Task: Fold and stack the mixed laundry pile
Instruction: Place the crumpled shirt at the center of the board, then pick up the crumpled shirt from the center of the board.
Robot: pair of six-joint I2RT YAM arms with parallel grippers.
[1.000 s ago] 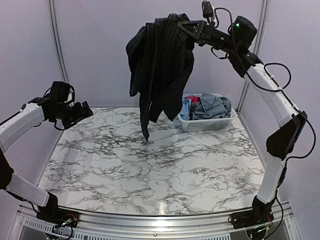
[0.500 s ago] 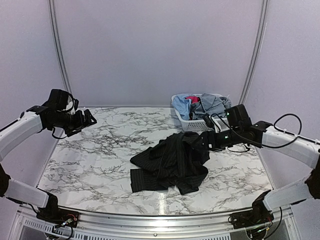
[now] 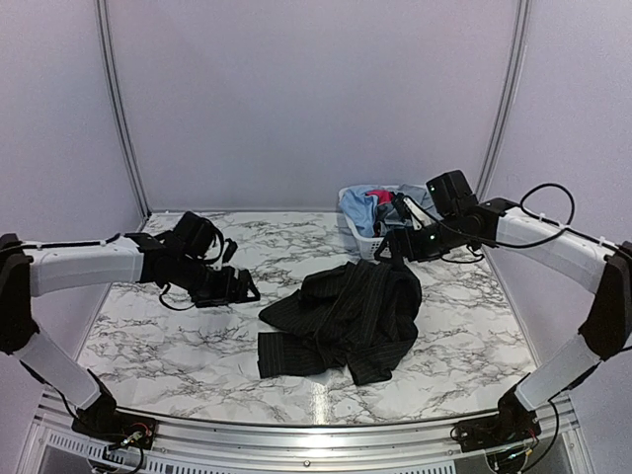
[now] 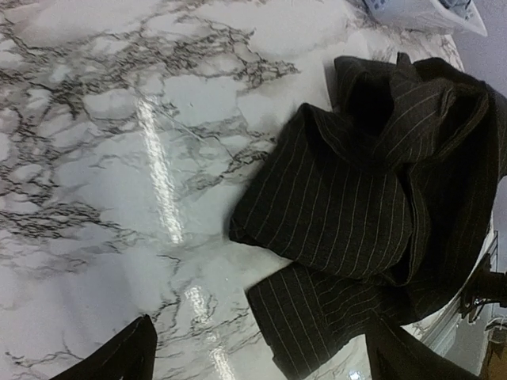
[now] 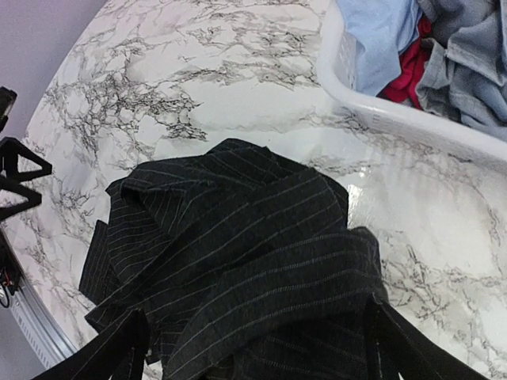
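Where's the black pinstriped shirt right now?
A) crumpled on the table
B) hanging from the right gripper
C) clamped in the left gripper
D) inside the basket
A: the black pinstriped shirt lies crumpled on the table, outside the basket, and the left gripper and right gripper are both open and hold nothing.

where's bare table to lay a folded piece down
Biggest bare patch: near-left table, between the left gripper, the shirt and the front edge. A smaller one lies right of the shirt, toward the table's right edge. Crowded at the far right, where the basket, right gripper and shirt meet.
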